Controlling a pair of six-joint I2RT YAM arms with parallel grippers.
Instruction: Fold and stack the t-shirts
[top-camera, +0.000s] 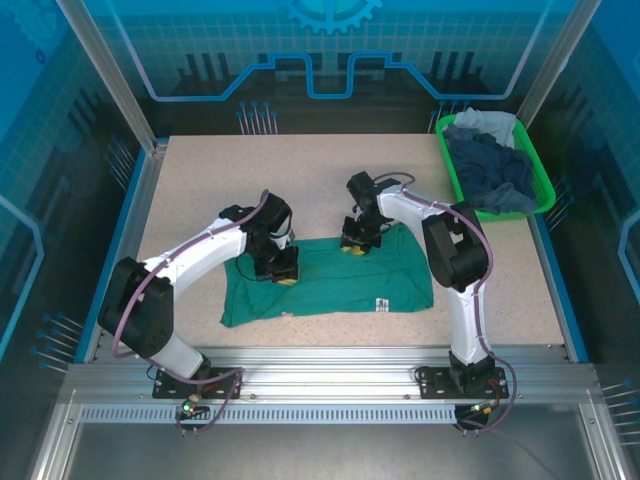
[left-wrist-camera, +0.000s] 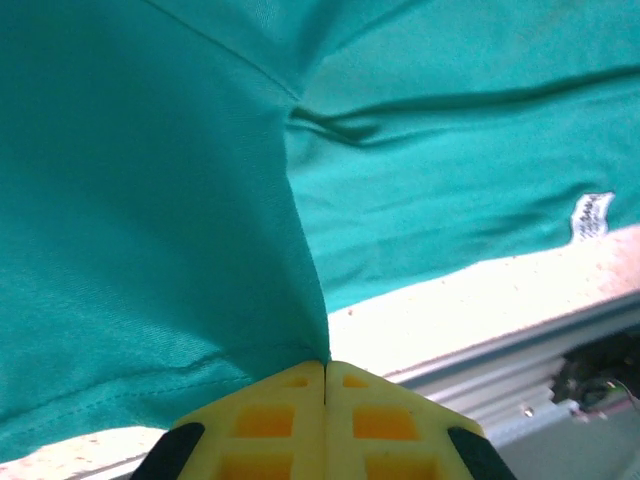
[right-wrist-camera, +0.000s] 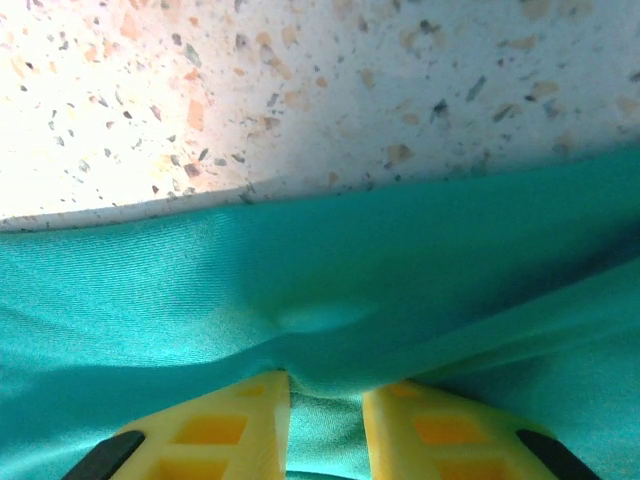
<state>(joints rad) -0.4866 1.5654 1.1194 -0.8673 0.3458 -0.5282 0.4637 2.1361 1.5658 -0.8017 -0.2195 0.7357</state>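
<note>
Teal-green t-shirt (top-camera: 340, 285) near front edge of counter (top-camera: 200, 180), left tool (left-wrist-camera: 325, 372) pinching its cloth, right tool (right-wrist-camera: 325, 395) gripping a fold, contact hidden.

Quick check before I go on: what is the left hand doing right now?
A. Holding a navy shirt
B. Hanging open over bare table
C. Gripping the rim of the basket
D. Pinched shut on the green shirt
D: the left hand has its yellow fingers pressed together, with a fold of the green shirt caught between them.
</note>
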